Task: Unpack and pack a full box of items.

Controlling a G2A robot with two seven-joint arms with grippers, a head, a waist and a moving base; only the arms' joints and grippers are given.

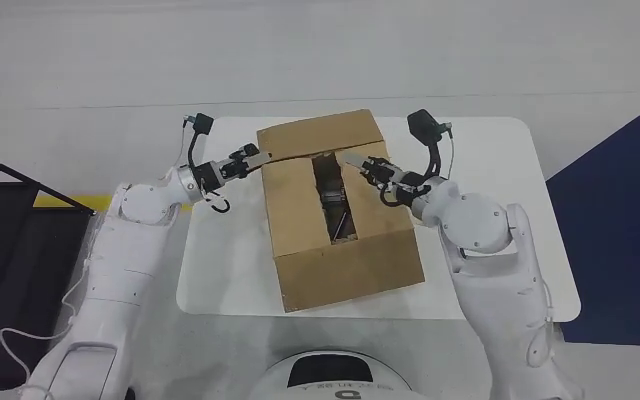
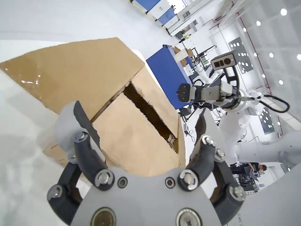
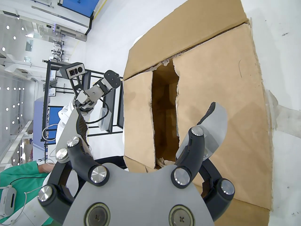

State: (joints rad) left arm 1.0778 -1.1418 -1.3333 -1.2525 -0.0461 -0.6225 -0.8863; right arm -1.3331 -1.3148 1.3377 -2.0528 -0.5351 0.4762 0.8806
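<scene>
Unpacking had hardly begun, by my judgement: the box [image 1: 300, 260] sat mid-table [image 1: 225, 270], with nothing taken out.
It was matte brown corrugated card, with ragged flaps [image 3: 218, 76] folded nearly shut over a dark slot [image 1: 335, 200] (contents dim). The left gripper [image 1: 258, 157] and right gripper [image 1: 357, 162] were both spread wide and empty, at the box's far end.

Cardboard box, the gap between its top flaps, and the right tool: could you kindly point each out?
cardboard box [image 1: 298, 215]: top view, on one folded top flap.
gap between the flaps [image 3: 164, 99]: right wrist view, in the dark opening.
right tool [image 3: 145, 111]: right wrist view, midway between its open fingertips.
</scene>
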